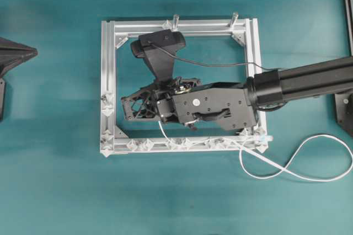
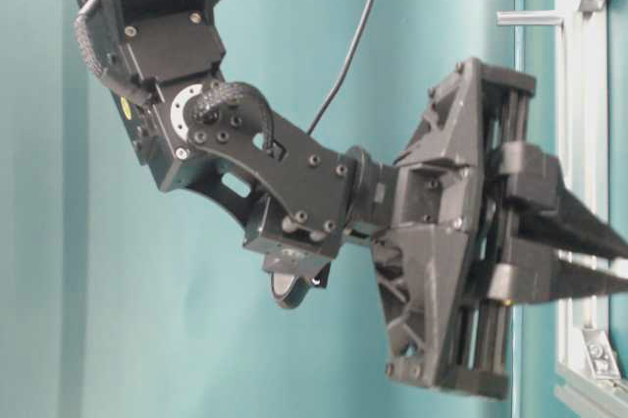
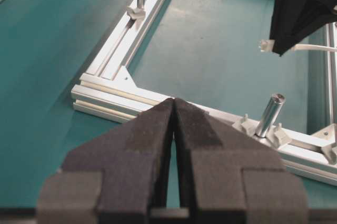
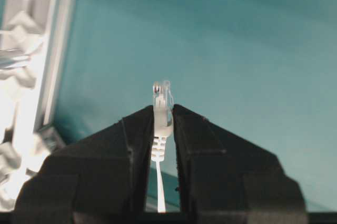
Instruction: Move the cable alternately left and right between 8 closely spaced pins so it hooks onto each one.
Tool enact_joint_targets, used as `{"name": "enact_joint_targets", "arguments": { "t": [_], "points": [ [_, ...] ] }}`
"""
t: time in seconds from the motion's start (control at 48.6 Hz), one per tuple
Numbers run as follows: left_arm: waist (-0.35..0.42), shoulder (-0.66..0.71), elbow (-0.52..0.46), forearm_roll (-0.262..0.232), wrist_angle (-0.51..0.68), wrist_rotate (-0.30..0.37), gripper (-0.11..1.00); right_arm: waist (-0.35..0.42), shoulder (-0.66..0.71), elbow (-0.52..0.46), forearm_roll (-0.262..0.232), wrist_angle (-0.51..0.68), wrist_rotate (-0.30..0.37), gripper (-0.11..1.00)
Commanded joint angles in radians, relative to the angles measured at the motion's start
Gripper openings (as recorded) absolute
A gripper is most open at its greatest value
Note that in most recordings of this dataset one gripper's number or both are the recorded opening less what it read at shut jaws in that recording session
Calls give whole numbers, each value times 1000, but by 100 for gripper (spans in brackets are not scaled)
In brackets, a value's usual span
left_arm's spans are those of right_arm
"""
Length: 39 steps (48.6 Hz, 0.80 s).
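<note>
Working across the overhead view from the left, we found the left gripper parked outside the aluminium frame, its fingers pressed together on nothing, as its own wrist camera showed. Along the frame's bottom rail ran the pins, closely packed, so we judged there was little slack for error between neighbours. Inside the frame the right gripper was clenched on the cable just behind its small clear plug, which poked out beyond the fingertips. From the grip the cord dropped to the bottom rail, ran along the pins toward the right corner, and spilled into loose loops on the table outside the frame.

We judged the cord light, limp and smooth: it would follow the plug without resistance but could slide off a pin unless kept taut. The ribbed boot behind the plug seemed the sound place to hold, stiffer than the cord and less brittle than the plug's clip.
</note>
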Motion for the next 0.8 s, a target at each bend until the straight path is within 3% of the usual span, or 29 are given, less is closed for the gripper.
{"name": "enact_joint_targets", "arguments": {
  "t": [0.0, 0.288, 0.556, 0.782],
  "points": [
    [-2, 8, -9, 3, -8, -8, 0, -9, -20, -9, -6, -32, 0, 14],
    [-2, 8, -9, 3, -8, -8, 0, -28, 20, -67, -6, -100, 0, 14],
    [-2, 8, -9, 3, -8, -8, 0, -29, 72, -163, -6, -78, -2, 14],
    [-2, 9, -9, 3, -8, -8, 0, -28, 78, -176, -2, -81, -2, 14]
  ]
}}
